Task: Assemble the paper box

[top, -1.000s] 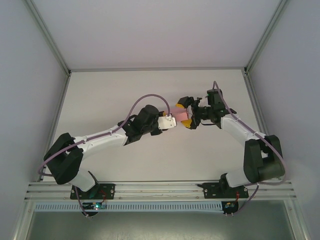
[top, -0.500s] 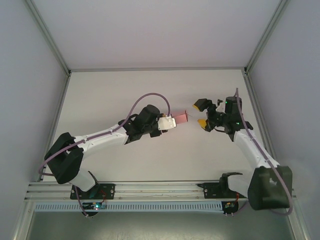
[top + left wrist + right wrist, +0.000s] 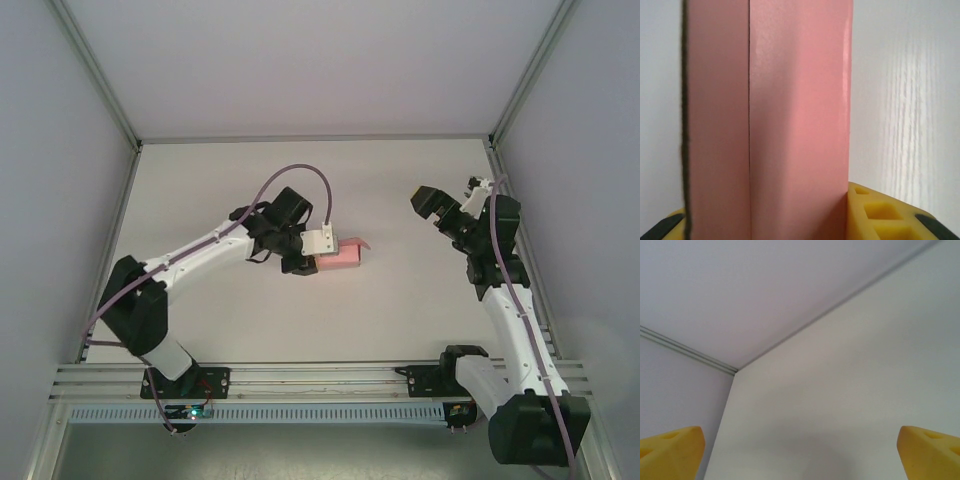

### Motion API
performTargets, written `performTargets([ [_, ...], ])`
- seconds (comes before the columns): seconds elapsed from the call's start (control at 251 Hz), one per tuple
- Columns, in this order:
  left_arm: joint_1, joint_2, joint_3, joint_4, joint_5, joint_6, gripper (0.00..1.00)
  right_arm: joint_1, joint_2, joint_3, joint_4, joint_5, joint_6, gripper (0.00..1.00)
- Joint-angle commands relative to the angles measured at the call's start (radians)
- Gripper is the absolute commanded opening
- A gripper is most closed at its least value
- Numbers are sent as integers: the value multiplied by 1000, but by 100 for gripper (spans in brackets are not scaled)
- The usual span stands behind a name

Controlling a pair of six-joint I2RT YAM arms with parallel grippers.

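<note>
On the overhead feed I see the left arm (image 3: 200, 250) stretched from its base toward the middle of the desk (image 3: 400, 300). The left end effector (image 3: 320, 258) is closed narrow on the paper box (image 3: 342, 255). The pink box juts out to the right of the fingers; I cannot tell whether it touches the desk surface. One flap (image 3: 356, 243) at its far end stands up slightly. On the left wrist feed the paper box (image 3: 790, 125) runs straight away from the lens, pinched between the yellow fingers (image 3: 880, 215). A seam (image 3: 749, 125) runs down its length. The box is not fully folded shut, and I cannot see inside it. Well apart to the right, the right arm (image 3: 510, 310) is raised near the desk's right edge. The right end effector (image 3: 452, 200) is spread wide, and its yellow fingertips (image 3: 670, 450) sit at the bottom corners of its own feed, gripping nothing.
</note>
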Motion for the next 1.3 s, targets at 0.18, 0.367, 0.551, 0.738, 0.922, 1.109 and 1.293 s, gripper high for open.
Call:
performTargets([
  [0.18,29,225,204,-289,-1,-30,25,141,16,22,-74,75,-281,92],
  [0.367,29,259,218,-272,-17,-42,32,227,89,62,-200,51,-382,83],
  [0.551,31,270,213,-256,-9,-47,38,360,175,106,-289,130,-459,74],
  [0.738,33,294,225,-270,14,-48,39,484,284,171,-366,295,-542,68],
  [0.922,34,294,221,-258,22,-51,40,498,387,227,-381,295,-556,54],
  [1.109,35,306,226,-251,27,-68,40,512,418,241,-407,273,-561,50],
  [1.293,35,305,225,-240,34,-69,40,516,417,230,-419,274,-549,37],
])
